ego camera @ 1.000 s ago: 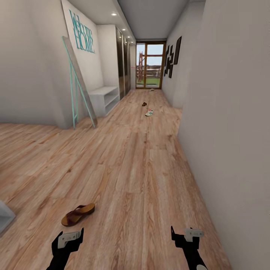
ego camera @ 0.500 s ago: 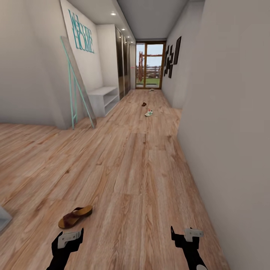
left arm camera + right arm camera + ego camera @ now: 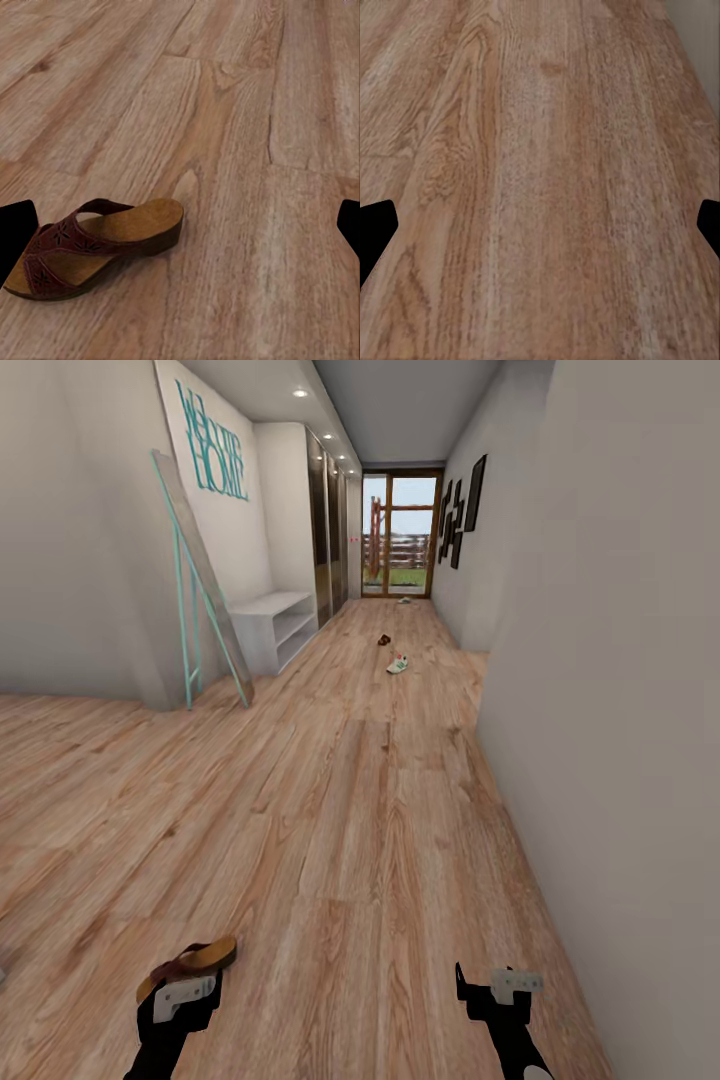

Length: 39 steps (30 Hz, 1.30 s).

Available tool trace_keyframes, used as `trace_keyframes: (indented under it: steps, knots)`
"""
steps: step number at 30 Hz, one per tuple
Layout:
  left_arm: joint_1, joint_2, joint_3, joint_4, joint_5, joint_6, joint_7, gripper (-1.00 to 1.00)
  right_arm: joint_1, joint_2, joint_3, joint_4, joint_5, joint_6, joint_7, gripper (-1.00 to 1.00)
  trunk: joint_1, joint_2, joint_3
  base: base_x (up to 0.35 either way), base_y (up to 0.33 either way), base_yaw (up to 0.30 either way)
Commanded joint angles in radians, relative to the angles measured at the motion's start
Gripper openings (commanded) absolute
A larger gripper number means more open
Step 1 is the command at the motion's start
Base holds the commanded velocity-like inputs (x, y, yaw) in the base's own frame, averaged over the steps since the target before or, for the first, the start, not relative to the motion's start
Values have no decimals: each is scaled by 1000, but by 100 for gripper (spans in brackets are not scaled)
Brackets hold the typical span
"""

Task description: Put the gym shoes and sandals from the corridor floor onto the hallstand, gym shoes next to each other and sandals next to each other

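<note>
One dark brown sandal (image 3: pixel 188 963) with a tan footbed lies on the corridor floor (image 3: pixel 360 810), just ahead of my left gripper (image 3: pixel 187 990). In the left wrist view this sandal (image 3: pixel 96 243) rests on its sole, off to one side of the open left gripper (image 3: pixel 180 225). The right gripper (image 3: pixel 492 986) hangs open over bare planks (image 3: pixel 540 187). Far down the corridor lie the second sandal (image 3: pixel 384 639), a white gym shoe (image 3: pixel 398 663) and another gym shoe (image 3: pixel 404 600) near the door. The white hallstand (image 3: pixel 272 622) stands against the left wall.
A slim teal frame (image 3: pixel 200 600) leans on the left wall before the hallstand. A white wall (image 3: pixel 620 710) runs close along my right side. A glazed door (image 3: pixel 402 535) ends the corridor. Dark wardrobe doors (image 3: pixel 328 530) follow the hallstand.
The whole view has advanced down the corridor, so the near sandal now sits lower in the picture, right at the left gripper. Both grippers keep the same pose.
</note>
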Motion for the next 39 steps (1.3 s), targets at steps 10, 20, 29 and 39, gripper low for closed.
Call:
trace_keyframes:
  steps: [10, 20, 29, 39]
  knots:
    - [0, 0, 1, 0, 0, 0, 0, 100, 0, 0, 0, 0, 0, 0, 0, 100, 0, 0, 0, 308, 32, 0]
    - [0, 0, 1, 0, 0, 0, 0, 100, 0, 0, 1, 0, 0, 0, 0, 100, 0, 0, 0, 321, 47, 0]
    - [0, -1, 1, 0, 0, 0, 0, 100, 0, 0, 1, 0, 0, 0, 0, 100, 0, 0, 0, 324, 15, 0]
    - [0, -2, 1, 0, -1, 0, 0, 100, 0, 0, 1, 0, 0, 0, 0, 100, 0, 0, 0, 324, -11, 0]
